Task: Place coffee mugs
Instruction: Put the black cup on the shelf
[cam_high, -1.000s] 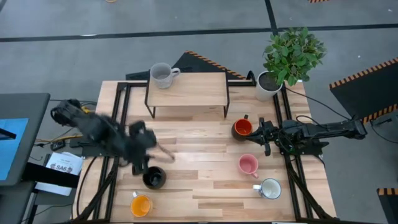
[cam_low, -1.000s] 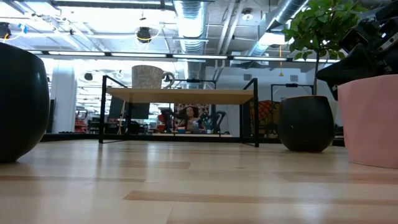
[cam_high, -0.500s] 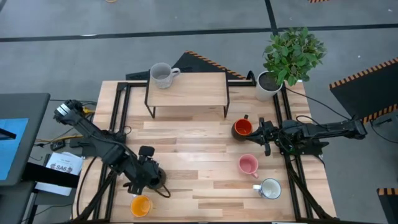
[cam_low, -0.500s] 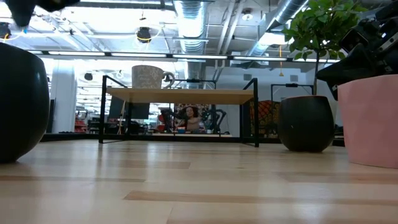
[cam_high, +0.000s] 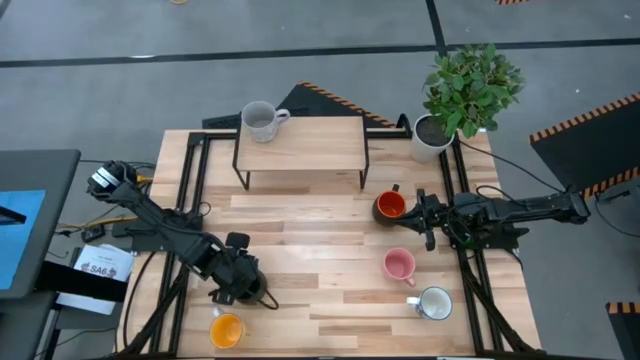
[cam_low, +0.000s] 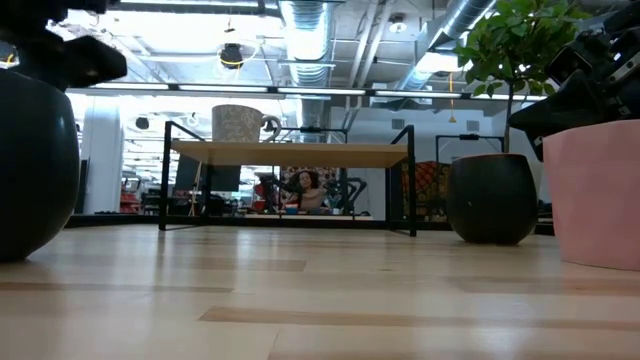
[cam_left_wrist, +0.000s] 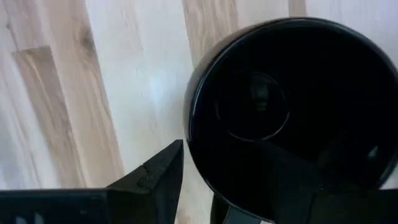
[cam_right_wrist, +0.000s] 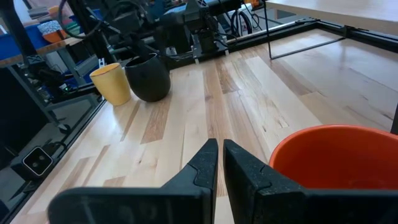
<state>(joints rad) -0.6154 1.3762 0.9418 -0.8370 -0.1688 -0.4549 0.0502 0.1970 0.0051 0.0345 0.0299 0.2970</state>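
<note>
My left gripper (cam_high: 240, 281) hangs open over the black mug (cam_left_wrist: 292, 106), near the table's near-left corner. One finger (cam_left_wrist: 158, 177) stands outside the mug's wall; the other is lost against the dark inside. The yellow-orange mug (cam_high: 226, 329) stands just nearer the edge. The grey mug (cam_high: 260, 121) sits on the shelf. The red-orange mug (cam_high: 390, 206), pink mug (cam_high: 399, 265) and white patterned mug (cam_high: 434, 303) stand on the right half. My right gripper (cam_high: 421, 216) waits shut beside the red-orange mug (cam_right_wrist: 336, 155). My left gripper comes at the black mug's rim (cam_left_wrist: 196, 118) from above, pointing down, with one finger outside the wall. I cannot tell whether either finger touches the mug. The mug stands upright on the table (cam_low: 30, 170).
A low wooden shelf on black legs (cam_high: 300, 145) stands at the far middle. A white pot with a green plant (cam_high: 440, 130) sits at the far right corner. Bare wood (cam_high: 320, 250) lies between the two groups of mugs. A person shows far behind the table (cam_low: 305, 185).
My left gripper has swung from the table's middle left toward the near edge and come down over the black mug. The mugs have stayed where they were, and the right arm has kept still.
</note>
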